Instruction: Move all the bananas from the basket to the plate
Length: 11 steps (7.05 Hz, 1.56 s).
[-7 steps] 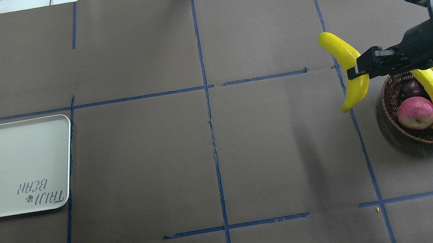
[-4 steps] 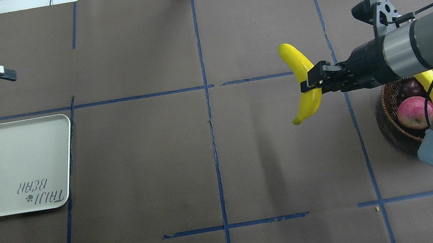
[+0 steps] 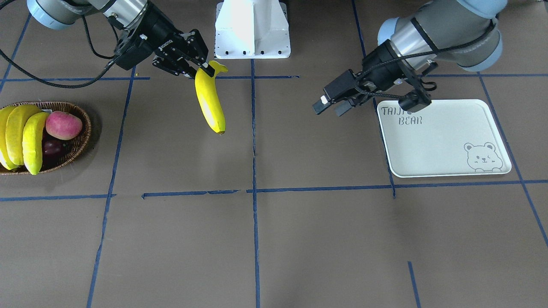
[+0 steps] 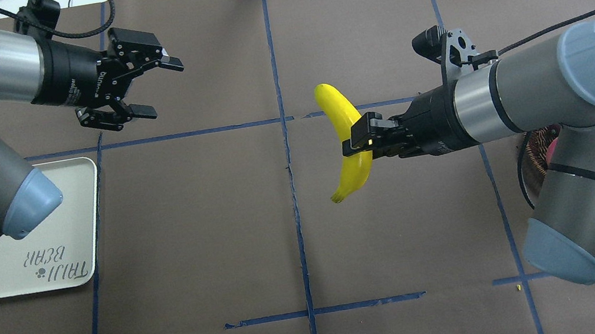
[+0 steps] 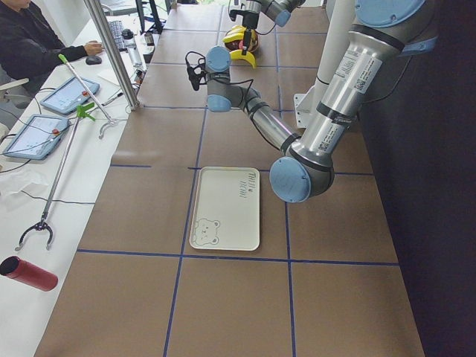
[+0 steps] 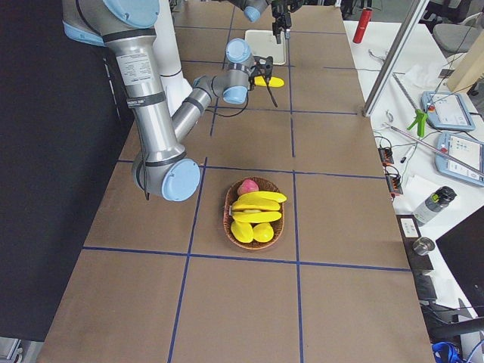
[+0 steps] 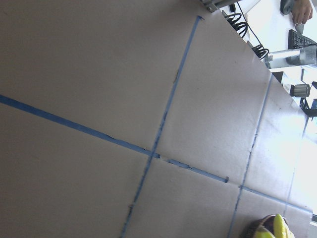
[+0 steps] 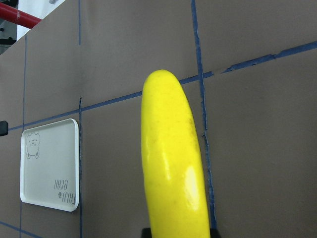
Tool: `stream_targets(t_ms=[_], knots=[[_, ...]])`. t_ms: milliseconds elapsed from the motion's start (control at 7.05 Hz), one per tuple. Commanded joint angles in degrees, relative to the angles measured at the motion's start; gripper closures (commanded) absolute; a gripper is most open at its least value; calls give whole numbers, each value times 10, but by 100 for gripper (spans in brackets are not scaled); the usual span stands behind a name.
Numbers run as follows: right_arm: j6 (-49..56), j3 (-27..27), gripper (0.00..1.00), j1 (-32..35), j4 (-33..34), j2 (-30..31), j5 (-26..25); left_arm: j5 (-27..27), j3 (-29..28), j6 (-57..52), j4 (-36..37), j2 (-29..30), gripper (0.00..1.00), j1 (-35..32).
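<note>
On the brown worktop (image 4: 195,237), crossed by blue tape lines, the white plate (image 3: 445,132) printed with "TAIJI BEAR" and a bear face lies toward the robot's left with nothing on it, partly under the left arm in the overhead view. On the opposite side, toward the robot's right, the dark wicker basket (image 3: 87,128) holds three bananas (image 3: 25,132) lying side by side, with a pink-red apple (image 3: 63,125) and a dark fruit (image 3: 53,147) beside them. A little farther out, between basket and plate and just to the right of the centre tape line, the right fingers (image 4: 363,127) are closed across a fourth yellow banana (image 4: 340,106), which hangs clear above the worktop with its shadow beneath. The wrist view shows its glossy skin filling the middle of the picture, with the plate well beyond. Farthest out, beyond the plate's far edge, the left fingers (image 4: 141,113) are spread wide apart and hold nothing.
</note>
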<state>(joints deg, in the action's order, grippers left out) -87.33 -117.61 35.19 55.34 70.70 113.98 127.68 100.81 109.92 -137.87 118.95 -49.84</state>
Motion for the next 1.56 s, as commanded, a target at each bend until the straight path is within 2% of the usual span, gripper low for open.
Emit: stream_targets(t_ms=[0,142,284,1418], knots=[[1,0,98,-33,0,-34,-38,-37,1,50,7,49,2,47],[2,-7,98,-36,0,-35,-49,-97,4,60,8,52,2,91],[2,-16,99,-36,0,-36,-50,-105,0,62,14,52,2,98],[1,-16,98,-61,0,-50,-92,-120,-4,56,48,81,2,127]])
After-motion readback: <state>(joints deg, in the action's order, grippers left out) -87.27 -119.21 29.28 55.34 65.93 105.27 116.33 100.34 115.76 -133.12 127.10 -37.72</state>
